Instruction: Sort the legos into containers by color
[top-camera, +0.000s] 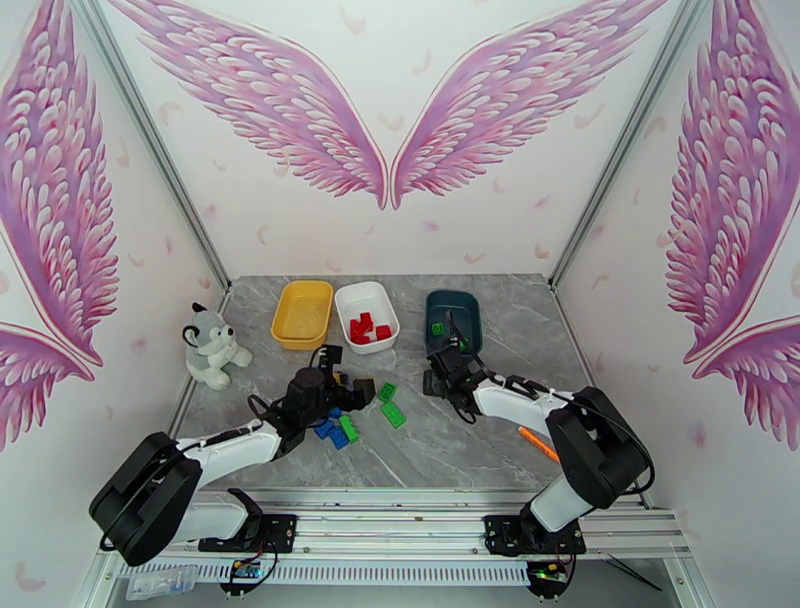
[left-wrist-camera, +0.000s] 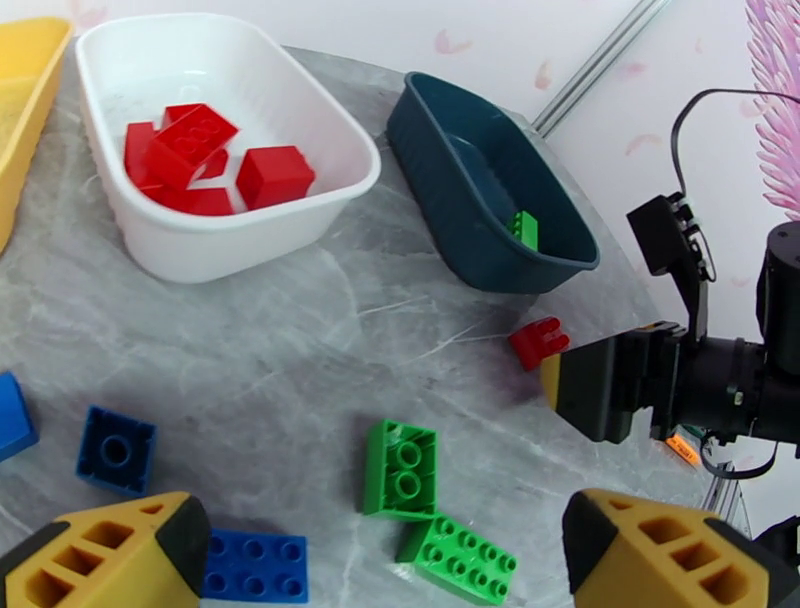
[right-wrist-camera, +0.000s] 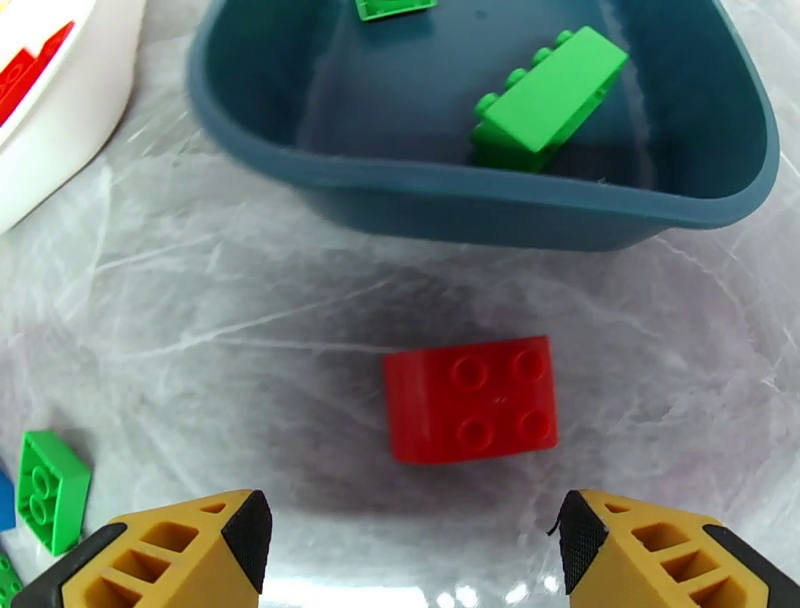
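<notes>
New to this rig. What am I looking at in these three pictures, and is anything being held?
Two robot arms are bolted at the near edge of a grey table. The wide picture comes from a camera above and behind them. The other two come from a camera on each wrist, so the yellow-and-black tips at the bottom are that arm's own fingers.

On the table are a yellow tray, a white tray with red bricks, a teal tray with green bricks, and a plush husky. Loose green bricks and blue bricks lie by the left hand. One red brick lies just ahead of the right hand. Both hands are open and hold nothing.
</notes>
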